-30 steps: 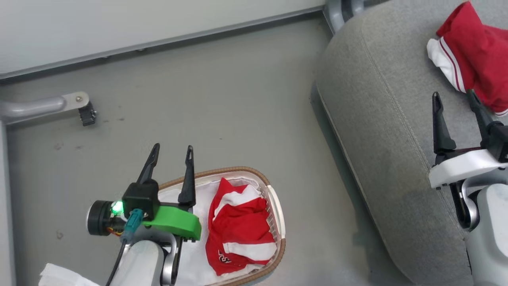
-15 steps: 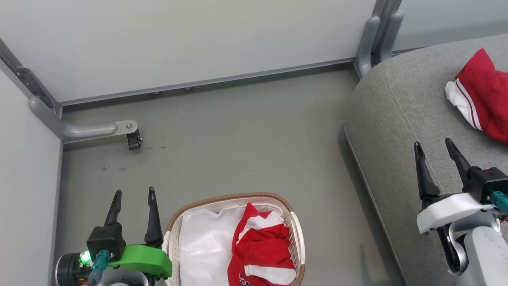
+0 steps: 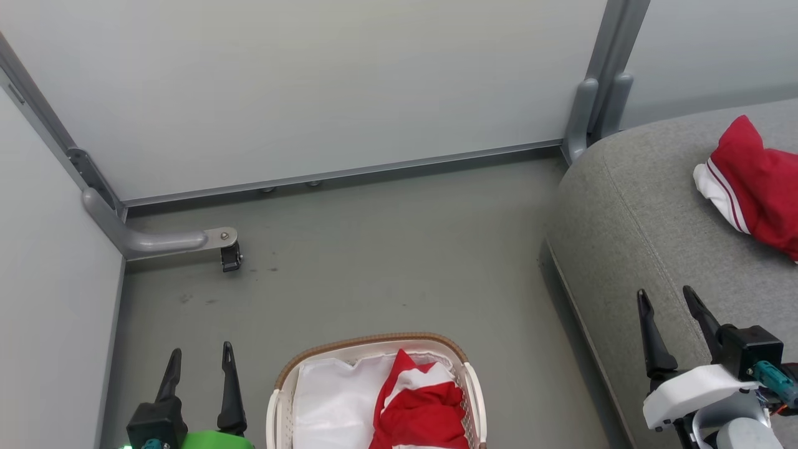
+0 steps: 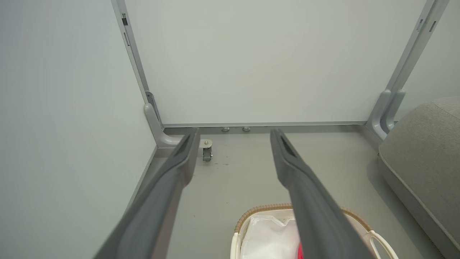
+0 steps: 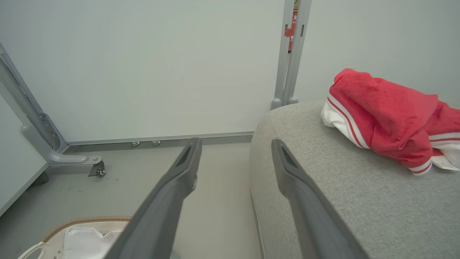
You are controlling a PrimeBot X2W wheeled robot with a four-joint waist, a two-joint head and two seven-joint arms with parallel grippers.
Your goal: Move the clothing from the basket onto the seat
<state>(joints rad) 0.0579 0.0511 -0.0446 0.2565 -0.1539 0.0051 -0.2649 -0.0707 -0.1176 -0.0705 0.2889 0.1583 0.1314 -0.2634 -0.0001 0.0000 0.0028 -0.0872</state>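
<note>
Grey upholstery covers the seat (image 3: pixel 629 237), which stands right of the basket (image 3: pixel 368 340) on the floor. A red-and-white garment (image 3: pixel 757 181) lies on top of the seat, well apart from the basket. A second garment (image 3: pixel 424 411) sits bunched in the basket's right half, beside the white liner (image 3: pixel 330 399). Left of the basket, the left gripper (image 3: pixel 199 349) hangs empty, fingers spread. To the basket's right, over the seat, the right gripper (image 3: pixel 664 293) is likewise spread and empty.

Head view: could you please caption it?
Red garment on the seat, red-white garment in the basket; left gripper and right gripper open.
</note>
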